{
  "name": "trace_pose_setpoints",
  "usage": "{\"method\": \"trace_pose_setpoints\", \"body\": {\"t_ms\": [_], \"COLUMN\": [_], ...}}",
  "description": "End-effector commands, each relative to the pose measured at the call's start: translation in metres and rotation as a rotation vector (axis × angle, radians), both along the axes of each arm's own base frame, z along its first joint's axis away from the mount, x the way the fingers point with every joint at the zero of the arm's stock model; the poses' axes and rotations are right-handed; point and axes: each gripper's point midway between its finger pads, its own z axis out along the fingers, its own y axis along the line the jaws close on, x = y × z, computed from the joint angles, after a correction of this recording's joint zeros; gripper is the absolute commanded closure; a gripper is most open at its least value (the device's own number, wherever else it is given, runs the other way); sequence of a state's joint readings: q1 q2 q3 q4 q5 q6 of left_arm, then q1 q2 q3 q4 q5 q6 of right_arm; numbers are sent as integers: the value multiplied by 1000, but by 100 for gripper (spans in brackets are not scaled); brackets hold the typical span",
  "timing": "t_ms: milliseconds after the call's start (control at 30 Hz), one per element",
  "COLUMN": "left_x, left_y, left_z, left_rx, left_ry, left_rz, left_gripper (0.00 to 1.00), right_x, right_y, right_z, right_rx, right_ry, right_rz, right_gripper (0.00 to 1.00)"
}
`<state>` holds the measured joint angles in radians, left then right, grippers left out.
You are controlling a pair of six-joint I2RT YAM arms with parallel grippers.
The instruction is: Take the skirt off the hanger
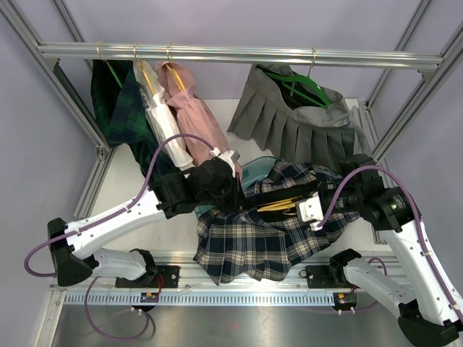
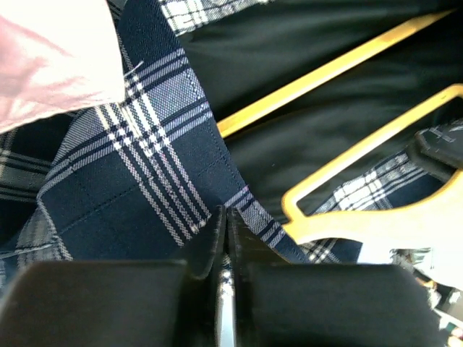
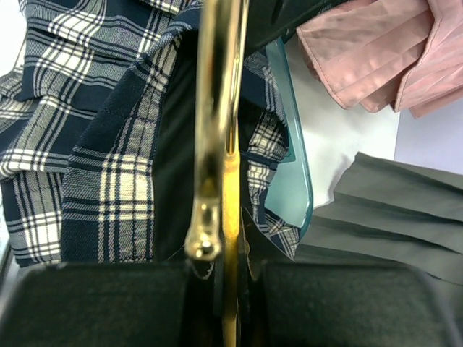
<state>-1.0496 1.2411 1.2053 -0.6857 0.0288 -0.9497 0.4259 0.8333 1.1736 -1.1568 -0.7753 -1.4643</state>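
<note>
At the far left we see a dark green plaid garment (image 1: 116, 97), then a white one (image 1: 163, 119) and a pink one (image 1: 195, 116), all hanging from the rail (image 1: 231, 53). Near of them, the left gripper (image 1: 236, 192) (image 2: 226, 218) has its jaws pressed together on the edge of the navy plaid skirt (image 1: 253, 242) (image 2: 137, 181) (image 3: 108, 144). The skirt sits mid-table between the two arms, with its hem spreading toward the near edge. Its wooden hanger (image 1: 283, 204) (image 2: 325, 72) lies with its long axis running left to right and its far-right end slightly raised. We see the brass hook (image 3: 221, 108) free beside the right gripper (image 1: 305, 210) (image 3: 221, 269), whose narrow jaws clamp the hanger's wooden body. Farther right, a grey pleated skirt (image 1: 304, 126) hangs on a green hanger (image 1: 304, 87).
</note>
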Motion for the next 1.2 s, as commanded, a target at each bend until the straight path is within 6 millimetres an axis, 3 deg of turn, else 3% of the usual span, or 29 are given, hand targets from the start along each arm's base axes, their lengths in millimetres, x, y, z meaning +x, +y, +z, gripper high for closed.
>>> {"method": "trace_pose_setpoints", "body": {"t_ms": [0,100,233,367,433,467,500,533,567,633,667,700,800,833,1033,1067,1100,1167], "left_x": [-2,5,1,-5,-3,-1,1,5,6,10,13,16,20,22,19,18,17,15], "left_y": [13,43,61,77,76,64,57,50,32,18,6,0,-14,-18,-19,-16,-14,-11], "left_z": [26,49,72,69,72,76,79,82,83,81,64,68,44,50,19,13,8,-1], "left_rx": [10,70,28,46,-2,-67,-104,-139,-195,-213,-174,-175,-80,-84,69,101,117,155], "left_ry": [-79,-204,-300,-282,-266,-247,-234,-218,-162,-105,-41,-29,36,30,57,58,64,64], "left_rz": [-60,-44,-53,-40,2,9,15,31,21,23,17,19,-5,-16,-83,-95,-102,-124], "left_gripper": [100,100,100,100,48,26,9,1,1,1,1,1,1,1,3,9,25,35], "right_x": [11,13,11,9,1,-5,-7,-8,-7,-5,-3,-2,0,1,4,4,4,4], "right_y": [2,-1,-4,-7,-7,-5,-5,-5,-5,-5,-5,-5,-3,-4,1,2,2,2], "right_z": [18,20,19,25,19,20,18,13,11,12,13,13,12,12,11,12,11,11], "right_rx": [34,39,42,41,26,37,32,16,6,-6,-12,-15,-32,-37,-24,-20,-20,-19], "right_ry": [-68,-40,-20,-34,-54,-69,-75,-89,-94,-130,-141,-154,-193,-209,-210,-210,-207,-203], "right_rz": [-37,-84,-111,-124,-70,-40,-23,2,13,31,34,43,80,88,101,101,101,97], "right_gripper": [100,100,100,100,100,100,100,100,100,100,100,100,100,100,100,100,100,100]}}
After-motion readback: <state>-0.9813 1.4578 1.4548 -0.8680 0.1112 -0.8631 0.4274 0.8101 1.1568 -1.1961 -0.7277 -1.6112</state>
